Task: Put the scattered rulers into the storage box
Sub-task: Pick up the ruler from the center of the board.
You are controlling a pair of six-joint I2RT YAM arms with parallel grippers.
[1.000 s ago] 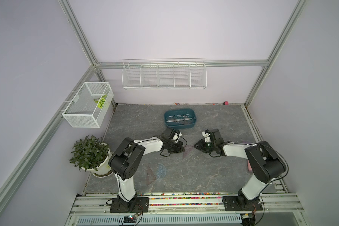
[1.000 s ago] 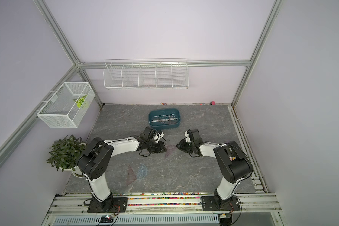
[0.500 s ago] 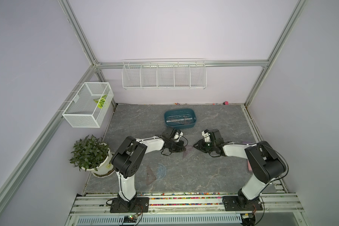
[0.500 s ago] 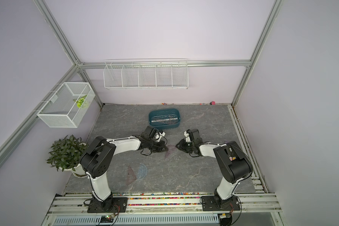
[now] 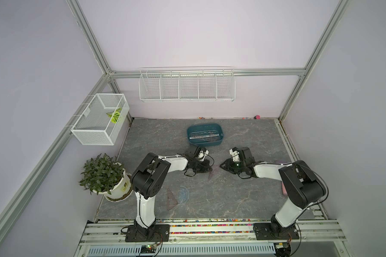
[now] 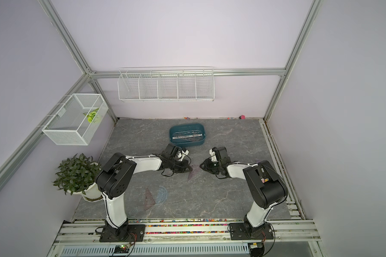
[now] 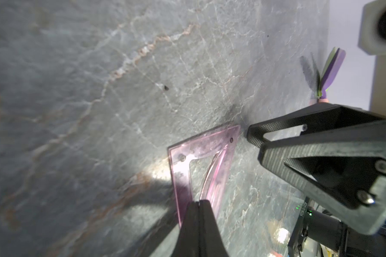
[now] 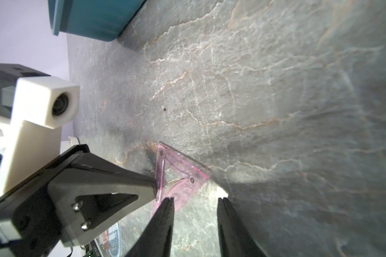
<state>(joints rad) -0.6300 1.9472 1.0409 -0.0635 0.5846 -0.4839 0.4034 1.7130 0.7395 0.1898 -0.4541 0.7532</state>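
Left wrist view first: the left pincer point(image 7: 198, 203) is pressed tight together, no gap at all, with its tips down on the frame of the pink triangle point(image 7: 201, 146). Whether it pinches the thin plastic or only bears on it, I cannot tell. The pink triangle lies on the grey marbled bench point(image 7: 98, 89), and the right pincer point(image 7: 254, 144) sits just beside its far corner.

Over to the right wrist view: the right pincer point(image 8: 195, 200) is spread, with a clear gap between its fingers. One finger point(image 8: 162, 222) overlaps the edge of the pink triangle point(image 8: 181, 169), the other is over bare bench, and nothing is clamped. From across, the left pincer's tip meets the triangle's side.

In both top views the two pincers come nose to nose mid-bench, with the pink triangle point(image 5: 213, 174) point(image 6: 194, 172) between and just under them. Its narrow end points toward the robot's bases, and its long axis runs near to far.

The storage box point(image 5: 206, 144) sits well beyond, toward the back wall, its long side across the bench. A long clear strip point(image 5: 204, 136) lies lengthwise inside it.

Nearer the bases, a second triangle point(image 5: 171, 199) and a bluish protractor point(image 5: 183, 195) lie side by side on the bench.
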